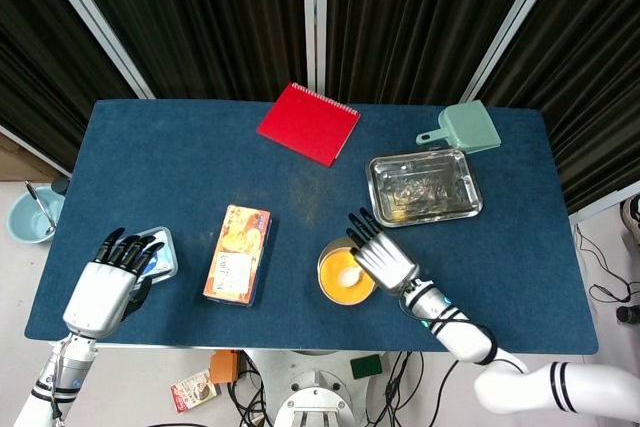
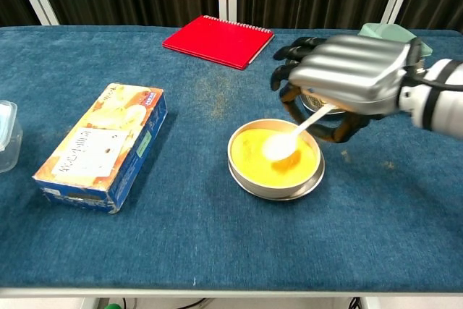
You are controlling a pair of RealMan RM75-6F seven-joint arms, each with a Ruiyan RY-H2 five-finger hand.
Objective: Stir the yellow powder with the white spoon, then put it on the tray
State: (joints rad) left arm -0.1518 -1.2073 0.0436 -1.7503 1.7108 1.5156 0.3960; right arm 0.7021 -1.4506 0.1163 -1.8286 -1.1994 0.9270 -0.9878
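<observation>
A round tin of yellow powder (image 2: 275,158) (image 1: 343,274) sits near the table's front middle. My right hand (image 2: 347,77) (image 1: 383,254) hovers over its right side and holds the white spoon (image 2: 293,135) by the handle. The spoon's bowl dips into the powder (image 1: 346,273). The steel tray (image 1: 424,185) lies behind and to the right; in the chest view my hand hides most of it. My left hand (image 1: 105,287) hovers at the table's front left with fingers spread, holding nothing.
An orange snack box (image 2: 101,146) (image 1: 237,253) lies left of the tin. A red notebook (image 1: 308,123) (image 2: 217,40) is at the back middle. A green scoop (image 1: 461,129) sits behind the tray. A clear plastic container (image 1: 160,252) lies by my left hand.
</observation>
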